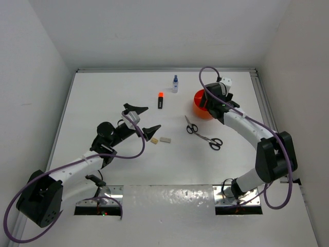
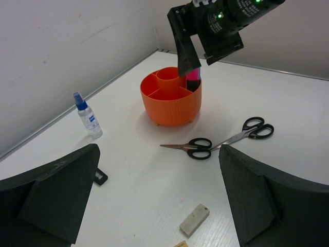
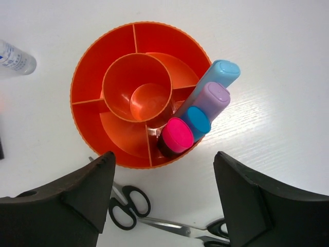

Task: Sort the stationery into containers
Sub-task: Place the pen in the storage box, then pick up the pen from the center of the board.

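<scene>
White tabletop (image 1: pixel 103 92) is bearing everything. Left gripper (image 1: pixel 143 118) is gaping wide, well left of the orange tub (image 3: pixel 85 85), two erasers (image 1: pixel 165 139) beside its fingertips. Right gripper (image 3: pixel 164 200) is hovering spread and empty over the tub, four markers (image 3: pixel 177 136) standing in one outer compartment.

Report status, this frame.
Open left pincer near erasers; open right pincer over orange tub. Four markers stand in tub. Two scissors, bottle, orange-capped marker loose on table. No obstruction seen.
</scene>
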You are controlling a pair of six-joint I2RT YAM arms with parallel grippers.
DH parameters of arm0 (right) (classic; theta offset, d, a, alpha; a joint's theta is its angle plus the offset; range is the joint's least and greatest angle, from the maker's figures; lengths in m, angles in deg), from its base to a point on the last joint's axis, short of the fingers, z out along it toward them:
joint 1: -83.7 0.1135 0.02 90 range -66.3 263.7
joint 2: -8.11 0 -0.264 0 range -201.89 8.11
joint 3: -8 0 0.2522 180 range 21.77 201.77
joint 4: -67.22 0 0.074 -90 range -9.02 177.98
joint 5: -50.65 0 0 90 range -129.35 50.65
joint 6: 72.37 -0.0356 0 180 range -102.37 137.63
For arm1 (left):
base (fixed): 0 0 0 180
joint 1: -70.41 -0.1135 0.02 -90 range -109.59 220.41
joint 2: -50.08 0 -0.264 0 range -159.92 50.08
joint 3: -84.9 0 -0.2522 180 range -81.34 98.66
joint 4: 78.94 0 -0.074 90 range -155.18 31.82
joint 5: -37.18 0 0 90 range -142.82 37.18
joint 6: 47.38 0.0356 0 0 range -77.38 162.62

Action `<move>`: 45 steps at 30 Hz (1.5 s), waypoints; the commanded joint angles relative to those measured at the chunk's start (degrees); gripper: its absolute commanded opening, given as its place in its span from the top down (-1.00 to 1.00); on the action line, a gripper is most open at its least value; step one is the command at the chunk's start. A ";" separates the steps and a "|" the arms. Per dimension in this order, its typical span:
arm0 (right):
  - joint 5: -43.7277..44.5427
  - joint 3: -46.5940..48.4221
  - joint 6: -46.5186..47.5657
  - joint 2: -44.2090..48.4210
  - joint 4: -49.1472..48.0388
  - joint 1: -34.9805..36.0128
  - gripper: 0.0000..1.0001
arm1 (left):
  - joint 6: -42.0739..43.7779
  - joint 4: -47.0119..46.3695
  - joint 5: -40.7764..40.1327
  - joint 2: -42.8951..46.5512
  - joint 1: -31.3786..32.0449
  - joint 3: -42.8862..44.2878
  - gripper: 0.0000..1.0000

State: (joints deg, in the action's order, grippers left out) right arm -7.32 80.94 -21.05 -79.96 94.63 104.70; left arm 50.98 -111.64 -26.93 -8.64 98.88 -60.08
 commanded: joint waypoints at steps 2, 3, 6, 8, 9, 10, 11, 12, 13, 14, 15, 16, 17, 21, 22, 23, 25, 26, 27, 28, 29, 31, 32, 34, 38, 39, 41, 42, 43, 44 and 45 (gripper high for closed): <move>3.20 2.87 4.22 5.19 0.15 2.55 -0.47 | -3.34 -0.39 -2.42 0.89 -0.61 -0.34 -0.99; 3.56 3.13 5.01 5.80 -0.11 3.26 -0.40 | -4.05 -0.21 -4.95 0.89 -0.61 -0.42 -0.99; 4.27 4.27 8.35 7.30 -1.25 6.42 0.41 | -7.74 0.93 -11.88 0.62 -0.61 -0.34 -0.99; 4.18 5.50 9.41 6.95 -2.13 8.79 0.90 | -11.08 2.59 -14.80 0.54 -0.78 -0.25 -0.99; 1.48 6.03 9.41 6.34 -3.35 9.41 0.95 | -11.52 3.03 -16.82 0.54 -0.87 -0.34 -0.99; -1.33 7.08 9.32 4.33 -4.32 9.76 0.83 | -12.05 4.17 -17.71 0.45 -0.78 -0.25 -0.99; -4.84 8.05 9.23 2.57 -5.20 9.77 0.61 | -12.31 4.79 -18.85 0.45 -0.87 -0.16 -0.99; -11.31 9.54 9.23 0.47 -6.00 9.94 0.31 | -12.66 5.49 -20.77 0.45 -1.05 0.01 -0.99; -13.64 14.25 8.88 -1.90 -5.57 9.94 0.03 | -13.19 6.54 -21.92 0.45 -1.05 0.01 -0.99; -15.49 17.52 8.45 -7.93 -2.61 9.94 -0.28 | -13.37 7.25 -23.07 0.80 -1.13 0.01 -0.99; -18.21 25.03 8.18 -11.30 -0.49 10.03 -0.35 | -13.46 8.48 -25.17 1.06 -1.40 0.19 -0.99; -19.28 29.20 8.26 -14.55 1.71 9.94 -0.41 | -13.46 9.10 -25.62 1.58 -1.57 0.10 -0.99; -20.07 33.42 8.27 -21.46 6.34 10.03 -0.46 | -13.46 9.71 -27.89 2.02 -1.92 0.19 -0.99; -23.68 54.59 5.90 -36.88 13.68 10.03 -0.43 | -14.24 14.10 -29.75 3.61 -3.68 0.28 -0.99; -24.55 56.55 5.46 -39.08 13.95 10.12 -0.42 | -14.51 14.72 -29.76 3.87 -4.03 0.36 -0.99; -24.56 57.79 4.06 -43.11 13.69 10.21 -0.39 | -15.03 15.16 -29.58 4.14 -4.91 0.19 -0.99; -23.69 60.00 2.56 -46.04 11.68 10.21 -0.35 | -15.30 15.87 -29.06 4.66 -5.61 0.10 -0.99; -23.07 60.35 1.07 -48.22 10.79 10.21 -0.33 | -15.74 16.04 -28.62 4.84 -6.23 0.01 -0.99; -22.54 60.44 0.45 -49.20 10.09 10.21 -0.28 | -15.83 16.05 -28.27 5.02 -6.49 -0.16 -0.99; -22.10 60.70 -0.43 -50.08 8.78 10.38 -0.26 | -15.92 15.96 -27.74 5.10 -6.93 -0.25 -0.99; -22.19 61.75 -1.57 -51.92 8.24 10.56 -0.26 | -15.92 15.70 -27.56 5.11 -7.20 -0.34 -0.99; -22.54 64.29 -1.84 -53.51 8.23 10.73 -0.24 | -16.18 15.17 -27.21 5.02 -7.81 -0.42 -0.99; -22.63 64.31 -1.84 -54.48 8.58 11.00 -0.24 | -16.18 15.17 -27.12 4.84 -7.90 -0.51 -0.99; -22.45 66.33 -1.05 -56.23 9.11 11.61 -0.23 | -16.18 14.64 -26.95 4.58 -8.25 -0.69 -0.99; -18.17 65.36 -0.44 -57.03 9.55 12.75 -0.14 | -16.36 13.77 -26.77 4.31 -8.96 -0.87 -0.99; -16.84 65.62 -0.26 -57.21 10.42 13.37 -0.11 | -16.45 13.59 -26.77 4.05 -9.04 -0.87 -0.99; -11.07 66.50 0.96 -58.44 14.29 14.68 0.00 | -16.45 13.24 -26.77 3.96 -9.48 -0.87 -0.99; -9.72 66.24 1.49 -58.62 14.91 14.95 0.01 | -16.53 13.15 -26.77 3.88 -9.66 -0.78 -0.99; -8.84 65.81 1.59 -58.62 15.70 15.13 0.02 | -16.53 13.15 -26.77 3.96 -9.92 -0.78 -0.99; -8.05 64.85 1.15 -58.70 16.14 15.30 0.03 | -16.45 13.15 -26.77 3.88 -10.10 -0.60 -0.99; -7.17 64.58 0.36 -58.70 16.75 15.31 0.04 | -16.53 13.06 -26.77 3.87 -10.27 -0.60 -0.99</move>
State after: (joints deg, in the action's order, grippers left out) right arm -20.54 145.01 -20.52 -137.55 108.44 119.23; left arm 35.02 -95.75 -54.01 -4.84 89.70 -60.56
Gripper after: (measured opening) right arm 0.487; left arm 0.996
